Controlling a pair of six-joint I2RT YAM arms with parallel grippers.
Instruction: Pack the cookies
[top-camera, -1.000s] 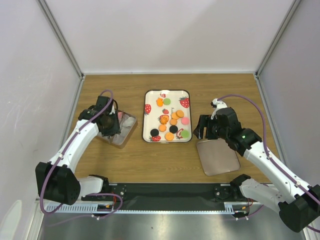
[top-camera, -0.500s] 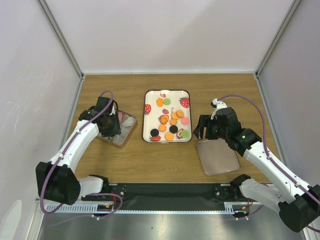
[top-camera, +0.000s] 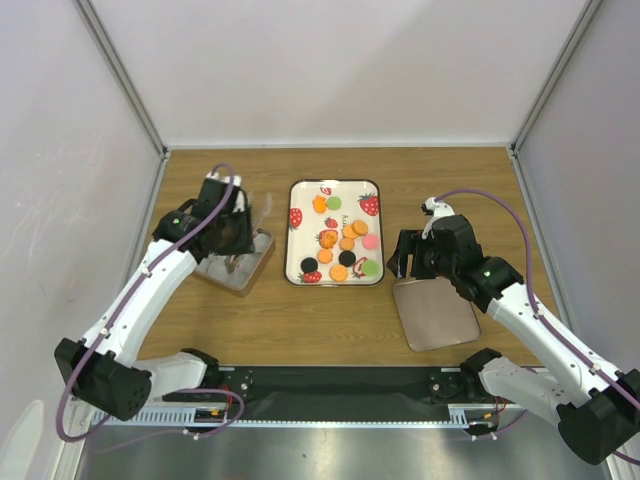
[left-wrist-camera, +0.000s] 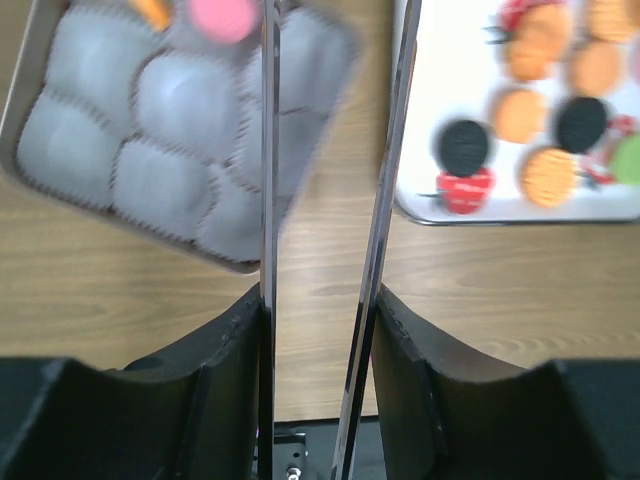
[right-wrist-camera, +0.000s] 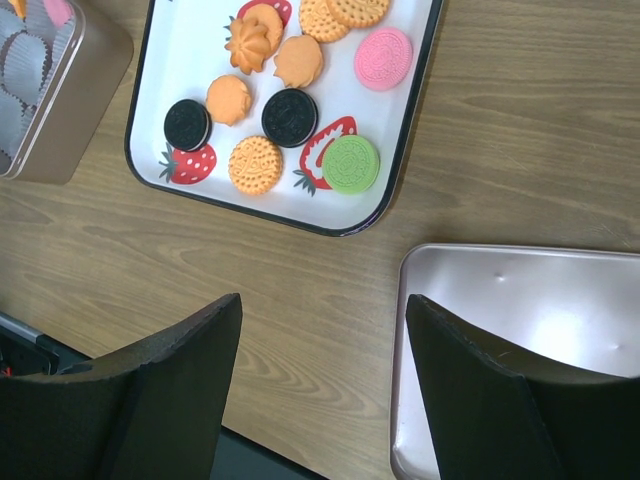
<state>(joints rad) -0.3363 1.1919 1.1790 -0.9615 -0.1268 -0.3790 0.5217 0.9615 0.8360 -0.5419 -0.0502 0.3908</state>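
Several cookies (top-camera: 345, 245) in orange, pink, green and black lie on a white strawberry-print tray (top-camera: 305, 245). They also show in the right wrist view (right-wrist-camera: 253, 165) and the left wrist view (left-wrist-camera: 548, 175). A metal box (top-camera: 240, 268) lined with paper cups stands left of the tray; a pink cookie (left-wrist-camera: 222, 15) and an orange one lie in its cups. My left gripper (top-camera: 238, 228) (left-wrist-camera: 320, 295) is shut on metal tongs (left-wrist-camera: 268, 150), held above the box's right edge; the tong tips are out of view. My right gripper (top-camera: 408, 255) (right-wrist-camera: 325, 305) is open and empty, right of the tray.
The box's flat metal lid (top-camera: 435, 313) (right-wrist-camera: 520, 340) lies on the wooden table below the right gripper. White walls enclose the table on three sides. The black arm rail runs along the near edge.
My left arm has risen and shifted slightly to the right, lifting the tongs out of the box to above its right edge. The right arm has not moved.
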